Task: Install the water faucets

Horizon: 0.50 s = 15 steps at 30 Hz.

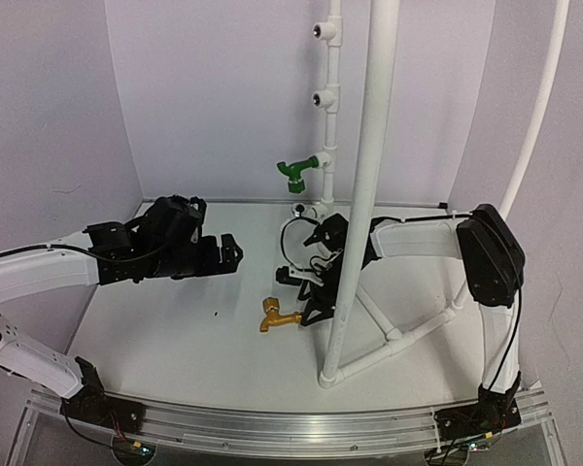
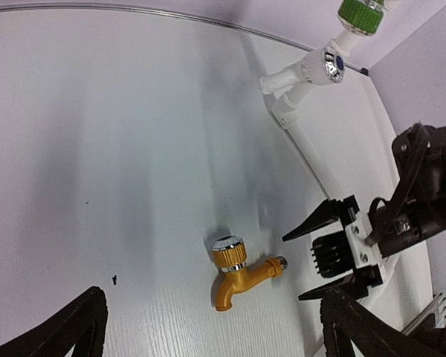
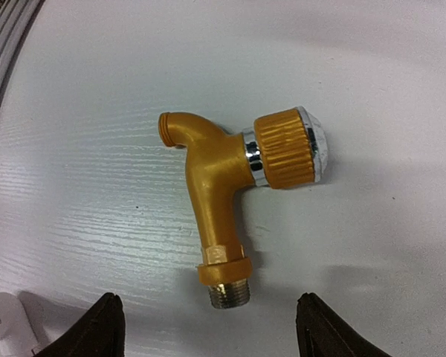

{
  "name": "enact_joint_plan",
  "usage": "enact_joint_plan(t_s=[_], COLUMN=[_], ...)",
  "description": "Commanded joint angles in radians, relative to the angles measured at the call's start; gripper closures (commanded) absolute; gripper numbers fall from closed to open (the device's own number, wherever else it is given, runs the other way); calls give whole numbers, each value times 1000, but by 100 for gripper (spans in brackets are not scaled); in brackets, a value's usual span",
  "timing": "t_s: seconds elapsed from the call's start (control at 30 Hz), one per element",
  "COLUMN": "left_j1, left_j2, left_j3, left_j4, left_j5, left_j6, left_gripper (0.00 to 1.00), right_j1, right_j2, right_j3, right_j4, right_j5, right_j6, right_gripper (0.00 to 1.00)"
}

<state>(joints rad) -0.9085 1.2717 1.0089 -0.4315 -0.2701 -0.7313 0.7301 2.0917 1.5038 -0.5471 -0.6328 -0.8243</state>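
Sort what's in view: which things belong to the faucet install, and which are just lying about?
Job in hand:
- gold faucet, lying on the table
- green faucet, already on the white riser
- open tee fittings
- right gripper, open beside the gold faucet

Just there:
- front pipe stand
- aluminium rail
- dark speck

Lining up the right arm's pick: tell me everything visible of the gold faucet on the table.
The gold faucet lies on its side on the white table, otherwise untouched. Matte yellow-gold body, possibly plastic; downturned spout; ribbed round knob with chrome ring and shiny cap; silver threaded inlet pointing toward the right gripper, whose open fingers stop just short.
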Motion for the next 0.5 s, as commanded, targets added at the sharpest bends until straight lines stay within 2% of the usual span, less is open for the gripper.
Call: enact_joint_plan(t_s=[0.0,0.2,0.37,0.47], left_j1=[3,3,6,22], left_j2=[-27,-19,-15,4], left_j3=[11,14,17,31], left_j4=[-73,-105,-122,-146], left_j5=[-110,-125,-147,-124], left_j6=[-90,-125,-176,-208], left_gripper=[0,0,0,0], right_j1=[45,78,91,94], right_j2=[42,84,125,142], right_j3=[54,75,95,105], right_j4=[7,13,15,13], right_j5=[81,138,165,180], right_j6=[-89,-151,-177,-179], right_gripper=[31,43,49,59])
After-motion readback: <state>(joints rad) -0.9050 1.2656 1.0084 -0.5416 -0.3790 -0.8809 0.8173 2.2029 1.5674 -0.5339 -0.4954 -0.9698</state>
